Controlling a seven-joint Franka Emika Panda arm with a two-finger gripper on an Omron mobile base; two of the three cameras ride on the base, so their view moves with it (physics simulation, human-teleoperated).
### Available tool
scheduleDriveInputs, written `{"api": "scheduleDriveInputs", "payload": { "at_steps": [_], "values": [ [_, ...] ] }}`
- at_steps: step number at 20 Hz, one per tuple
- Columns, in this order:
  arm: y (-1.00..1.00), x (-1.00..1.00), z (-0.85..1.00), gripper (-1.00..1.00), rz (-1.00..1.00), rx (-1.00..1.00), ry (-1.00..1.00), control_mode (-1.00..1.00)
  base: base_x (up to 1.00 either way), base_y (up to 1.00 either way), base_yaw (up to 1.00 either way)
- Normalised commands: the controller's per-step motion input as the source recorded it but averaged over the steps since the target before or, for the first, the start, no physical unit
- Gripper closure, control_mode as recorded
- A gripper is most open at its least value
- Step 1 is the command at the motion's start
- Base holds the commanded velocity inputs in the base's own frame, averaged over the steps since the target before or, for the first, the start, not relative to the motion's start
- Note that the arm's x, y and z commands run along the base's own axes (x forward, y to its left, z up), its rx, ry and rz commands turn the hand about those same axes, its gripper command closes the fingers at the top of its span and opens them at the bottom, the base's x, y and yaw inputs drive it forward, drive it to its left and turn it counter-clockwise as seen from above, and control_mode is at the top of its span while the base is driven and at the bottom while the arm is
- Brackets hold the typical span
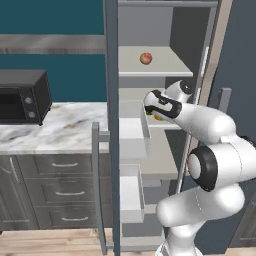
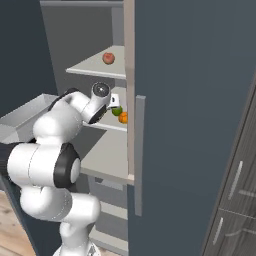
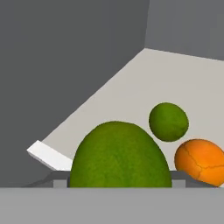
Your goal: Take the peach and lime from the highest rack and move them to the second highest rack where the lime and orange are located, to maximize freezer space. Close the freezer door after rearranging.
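The gripper (image 2: 114, 101) reaches into the open freezer at the second highest rack (image 2: 107, 125), and in the hand view a large lime (image 3: 119, 155) sits right at its tips, though I cannot tell whether the fingers are clamped on it or spread. Farther in on the same rack lie a smaller lime (image 3: 169, 121) and an orange (image 3: 201, 160), just beside each other. The peach (image 1: 145, 58) rests alone on the highest rack (image 1: 167, 65) above.

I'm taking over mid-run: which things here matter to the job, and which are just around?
Job: peach on the top rack; lime close at the gripper; second lime and orange on the rack below.
Around: microwave, counter, drawers.
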Motion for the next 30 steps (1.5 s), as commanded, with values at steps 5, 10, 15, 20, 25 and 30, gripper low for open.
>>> {"api": "scheduleDriveInputs", "payload": {
  "at_steps": [5,10,15,20,25,30],
  "values": [
    [-0.03,0.63,-0.05,1.00,0.00,0.08,0.00,-1.00,0.00,0.00,0.00],
    [0.00,0.66,-0.10,1.00,0.00,0.03,0.00,-1.00,0.00,0.00,0.00],
    [0.03,0.67,-0.01,-1.00,0.00,0.02,0.00,-1.00,0.00,0.00,0.00],
    [0.18,0.45,-0.05,-1.00,0.00,0.00,0.00,-1.00,0.00,0.00,0.00],
    [0.09,0.02,0.00,-1.00,0.00,0.00,0.00,-1.00,0.00,0.00,0.00],
    [0.13,-0.02,0.01,-1.00,0.00,0.00,-0.05,-1.00,0.00,0.00,0.00]
  ]
}}
